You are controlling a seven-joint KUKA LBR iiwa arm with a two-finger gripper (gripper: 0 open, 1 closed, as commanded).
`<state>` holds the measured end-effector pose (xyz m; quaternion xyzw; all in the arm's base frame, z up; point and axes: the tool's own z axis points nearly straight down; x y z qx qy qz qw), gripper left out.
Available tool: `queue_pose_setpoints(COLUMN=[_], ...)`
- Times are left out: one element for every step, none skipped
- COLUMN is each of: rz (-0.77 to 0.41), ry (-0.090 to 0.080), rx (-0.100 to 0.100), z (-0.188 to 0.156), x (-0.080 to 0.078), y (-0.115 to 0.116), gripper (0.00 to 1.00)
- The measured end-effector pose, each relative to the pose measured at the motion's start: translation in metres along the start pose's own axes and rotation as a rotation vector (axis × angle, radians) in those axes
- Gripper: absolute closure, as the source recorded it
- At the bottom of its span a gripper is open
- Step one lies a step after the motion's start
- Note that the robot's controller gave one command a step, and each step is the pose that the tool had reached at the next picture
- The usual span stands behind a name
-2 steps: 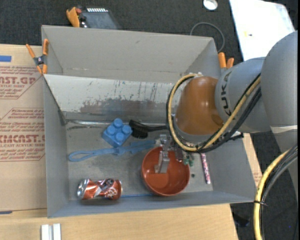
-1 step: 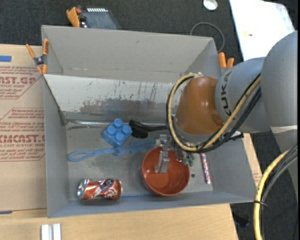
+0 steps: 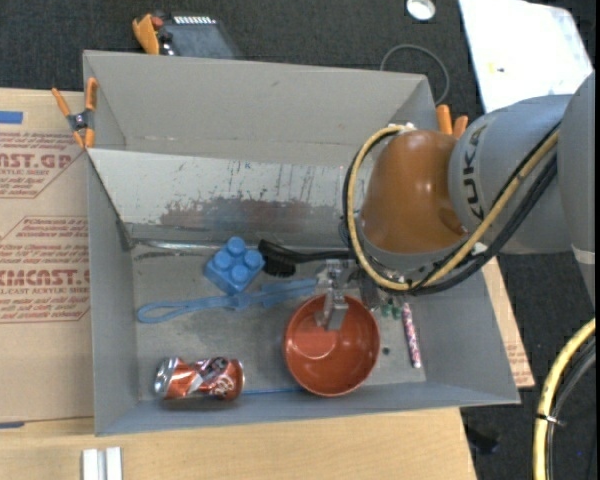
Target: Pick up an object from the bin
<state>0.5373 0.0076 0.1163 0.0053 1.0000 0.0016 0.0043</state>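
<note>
Gripper [image 3: 332,308] at 12 o'clock rim of red bowl [image 3: 348,364], claw state indeterminate; bowl likely light, rigid, slick, so pinch rim.

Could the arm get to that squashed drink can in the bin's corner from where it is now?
Probably yes. The can lies alone with nothing on top, and the gripper hangs over the red bowl just to its side. The bin's wall right by the can might crowd the approach.
</note>
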Motion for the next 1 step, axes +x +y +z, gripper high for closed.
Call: queue_pose_setpoints(rz=[-0.028], ry=[0.006], rx=[0.000], z=[-0.0816], x=[0.0303], y=[-0.0153], gripper=[1.00])
